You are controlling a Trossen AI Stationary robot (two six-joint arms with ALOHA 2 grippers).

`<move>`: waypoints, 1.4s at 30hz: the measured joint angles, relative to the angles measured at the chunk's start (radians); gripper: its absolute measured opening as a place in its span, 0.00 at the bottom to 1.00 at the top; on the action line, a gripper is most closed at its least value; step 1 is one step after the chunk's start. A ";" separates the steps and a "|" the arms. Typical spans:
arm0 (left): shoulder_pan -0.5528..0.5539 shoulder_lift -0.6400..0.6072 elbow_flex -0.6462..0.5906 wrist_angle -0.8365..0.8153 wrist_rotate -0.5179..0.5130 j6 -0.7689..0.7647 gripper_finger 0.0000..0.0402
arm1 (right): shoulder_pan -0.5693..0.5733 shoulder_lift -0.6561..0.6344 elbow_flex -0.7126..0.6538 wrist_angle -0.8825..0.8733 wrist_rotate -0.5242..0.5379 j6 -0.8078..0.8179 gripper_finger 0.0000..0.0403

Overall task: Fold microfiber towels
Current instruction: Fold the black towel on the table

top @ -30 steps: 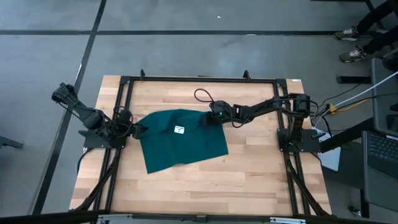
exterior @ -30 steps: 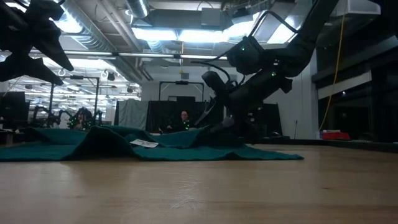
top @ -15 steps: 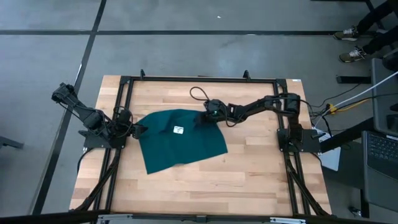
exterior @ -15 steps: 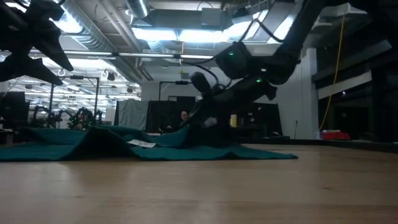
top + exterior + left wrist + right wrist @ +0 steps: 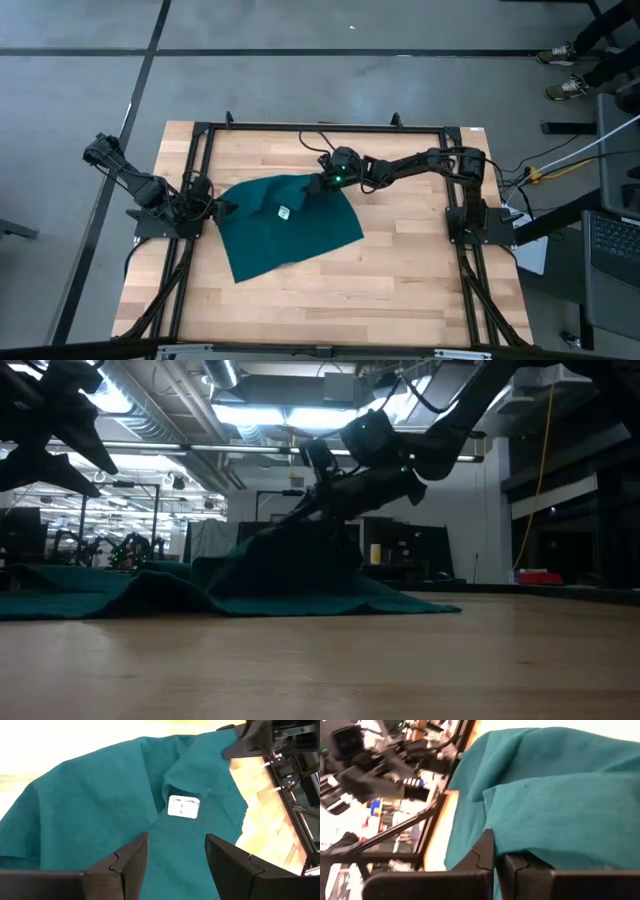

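The dark teal microfiber towel [image 5: 285,230] lies spread on the wooden table, its white tag [image 5: 283,211] facing up, also seen in the left wrist view [image 5: 183,806]. My right gripper [image 5: 319,184] is shut on the towel at its far right corner, which stands raised like a tent [image 5: 285,550]. At the towel's left corner my left gripper [image 5: 222,208] hangs open above the cloth [image 5: 176,851], its fingers clear of it. My right gripper pinches the towel's edge [image 5: 520,851] at the far right corner between its two shut fingers [image 5: 485,851]. The fingers reach in from the table's right, slanting down. That corner is lifted off the table, and the cloth slopes down from it to the rest, which lies flat [image 5: 120,600].
A black frame [image 5: 320,127] runs around the table's far and side edges. Bare wood [image 5: 400,270] lies to the towel's near and right sides. A loose black cable [image 5: 312,140] loops near the right arm at the far edge.
My right gripper has taken hold of the towel's far right corner and gone up and toward the table's left. The corner has risen off the table into a tent, and the tag has shifted left with it. The towel's left part has stayed flat.
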 joint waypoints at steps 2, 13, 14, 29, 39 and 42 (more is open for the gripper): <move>0.000 0.000 0.000 0.000 0.006 0.000 0.48 | -0.005 -0.008 0.000 -0.006 -0.026 -0.003 0.01; 0.000 0.000 0.000 0.010 0.047 0.029 0.48 | -0.011 -0.036 -0.001 -0.018 -0.161 -0.010 0.00; 0.000 0.000 0.000 0.010 0.048 0.029 0.48 | -0.015 -0.049 -0.001 -0.018 -0.170 -0.016 0.00; 0.041 0.138 -0.013 0.078 0.306 0.327 0.48 | -0.092 -0.185 -0.001 -0.095 -0.260 -0.079 0.00; 0.190 0.424 -0.012 0.072 0.638 0.655 0.48 | -0.092 -0.185 -0.001 -0.095 -0.303 -0.091 0.00; 0.227 0.460 -0.004 0.055 0.688 0.702 0.48 | -0.092 -0.185 -0.001 -0.095 -0.311 -0.092 0.00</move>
